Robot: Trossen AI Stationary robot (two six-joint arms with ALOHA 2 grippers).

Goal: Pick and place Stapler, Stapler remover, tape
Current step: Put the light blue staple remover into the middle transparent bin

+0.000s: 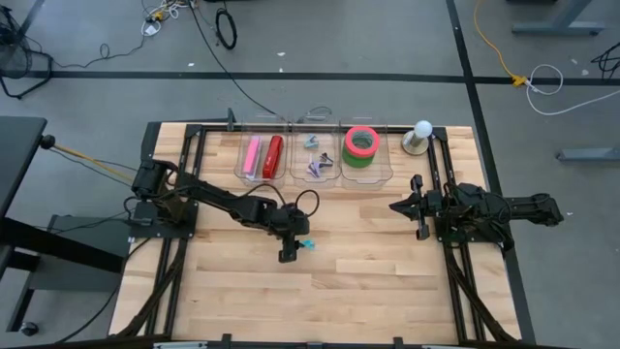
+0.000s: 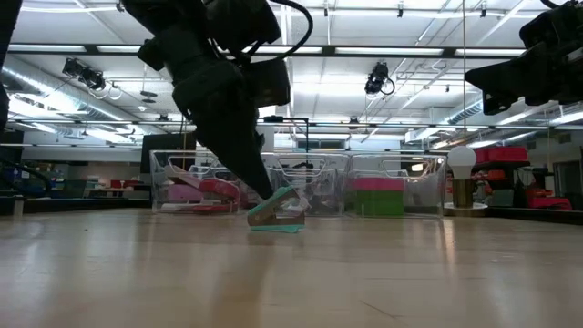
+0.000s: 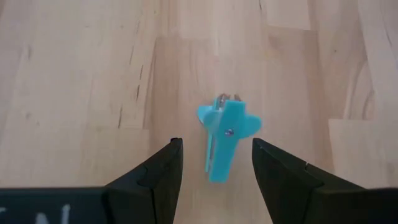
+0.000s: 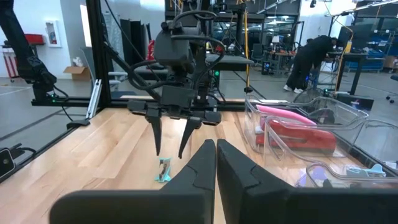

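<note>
Straddling teal staple remover (image 3: 222, 137) with spread left fingers (image 3: 163, 168).
Remover sits off-centre between them; closing may tip it. Right fingers (image 4: 214, 163) clenched, empty.

Teal stapler remover (image 3: 224, 138) on pale wood table (image 1: 368, 271) — red tape (image 1: 362, 140) atop green tape (image 1: 360, 158), pink stapler (image 1: 253, 156) beside red stapler (image 1: 274, 156).

Two staplers, one pink (image 1: 252, 155) and one red (image 1: 274, 156), two stacked tape rolls (image 1: 360, 145), three staple removers, one teal (image 1: 307, 244) on the table (image 1: 368, 271), two (image 1: 316, 155) in three clear bins (image 1: 384, 170), one bulb (image 1: 422, 129)
</note>
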